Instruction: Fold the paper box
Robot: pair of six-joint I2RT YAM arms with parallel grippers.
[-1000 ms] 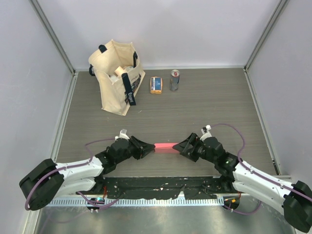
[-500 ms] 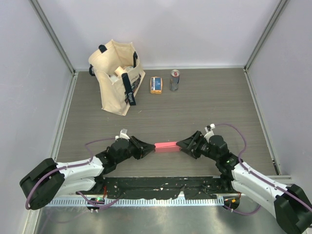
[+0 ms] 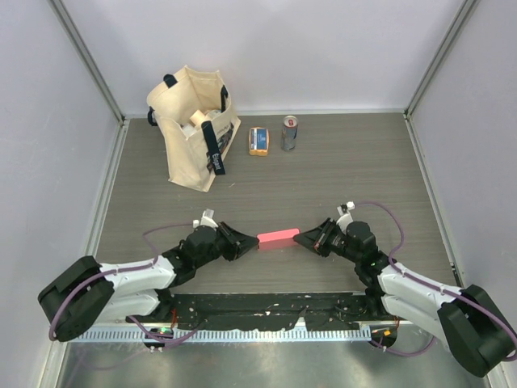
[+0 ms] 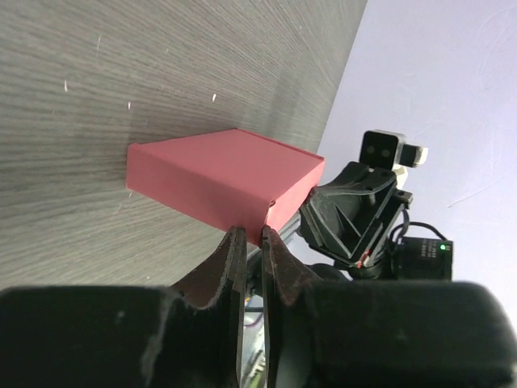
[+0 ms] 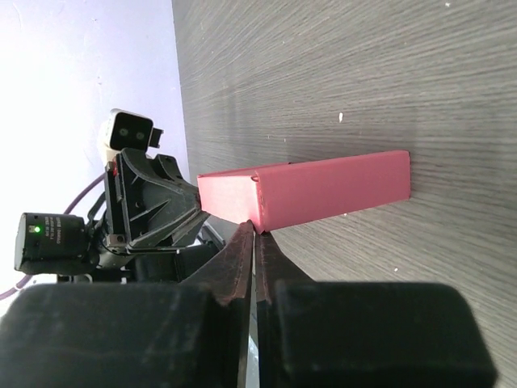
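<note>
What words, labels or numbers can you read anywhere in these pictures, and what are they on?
No text here is readable.
tote bag strap: white lettering, too small to read.
orange-and-blue packet: print too blurred to read.
can: label too small to read.
paper box: plain, no print visible.

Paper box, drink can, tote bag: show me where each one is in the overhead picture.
paper box (image 3: 278,237), top external view, middle of its pink top face.
drink can (image 3: 289,137), top external view, its side wall.
tote bag (image 3: 187,158), top external view, its beige front panel.
</note>
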